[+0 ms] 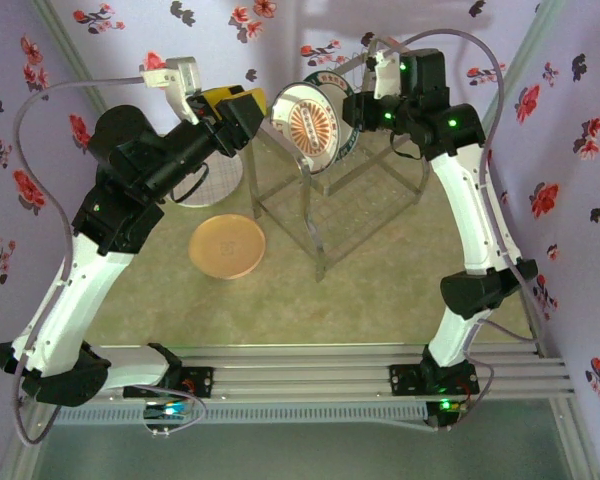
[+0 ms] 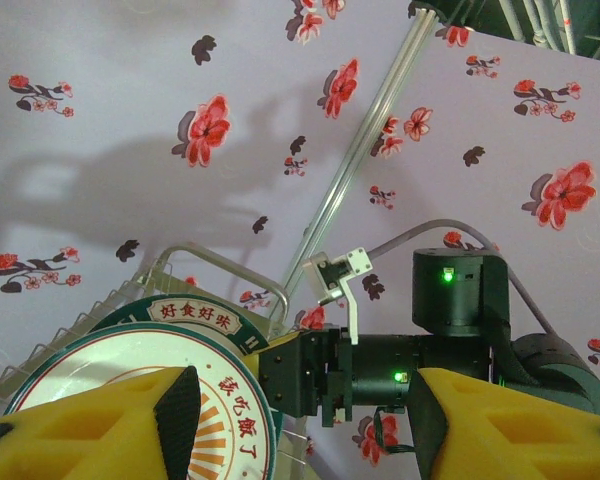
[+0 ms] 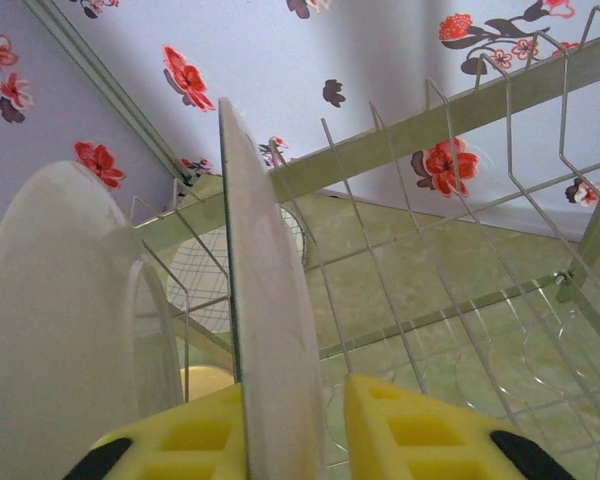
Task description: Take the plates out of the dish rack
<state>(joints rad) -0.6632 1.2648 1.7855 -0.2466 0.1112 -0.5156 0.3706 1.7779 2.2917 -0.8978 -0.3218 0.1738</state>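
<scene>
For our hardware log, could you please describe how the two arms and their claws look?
The left arm and right arm match: white lower links, black joints and upper sections, looping grey cables. Green lights dot the right one. Claw fingers are chunky yellow with black patches.

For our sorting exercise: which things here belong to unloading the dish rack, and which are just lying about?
Job: sunburst plate, tan-orange plate, grid plate, dish rack, left fingers, right fingers.
Lying about: floral wall cloth, base rails.
</scene>
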